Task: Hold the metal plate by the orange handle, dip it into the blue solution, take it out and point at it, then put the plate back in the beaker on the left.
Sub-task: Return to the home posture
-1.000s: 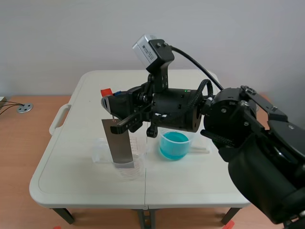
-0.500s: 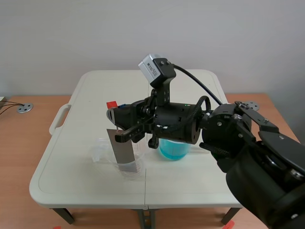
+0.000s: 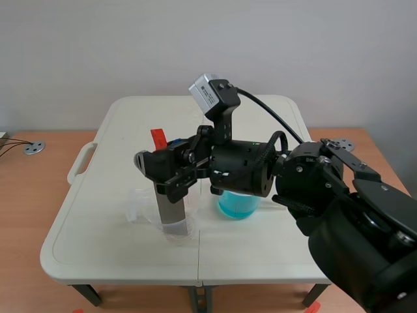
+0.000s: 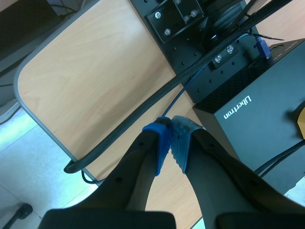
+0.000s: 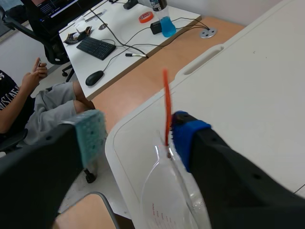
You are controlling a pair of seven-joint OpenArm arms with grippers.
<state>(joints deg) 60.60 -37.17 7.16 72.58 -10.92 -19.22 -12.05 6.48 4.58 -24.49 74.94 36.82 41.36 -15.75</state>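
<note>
Right wrist view: right hand (image 5: 137,136) half open, orange handle (image 5: 165,101) beside pad (image 5: 187,137).

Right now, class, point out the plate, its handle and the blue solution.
plate (image 3: 171,210): scene view, lower grey face.
handle (image 5: 166,102): right wrist view, middle of the strip.
blue solution (image 3: 238,207): scene view, the liquid's middle.

We read the plate (image 3: 171,210) as smooth, dull-grey metal; handle (image 3: 157,137) matt orange; beaker (image 3: 177,233) clear, glossy, glass vs. plastic unclear; soln. (image 3: 236,205) glossy blue liq.; table (image 3: 98,241) matt white plastic.
</note>
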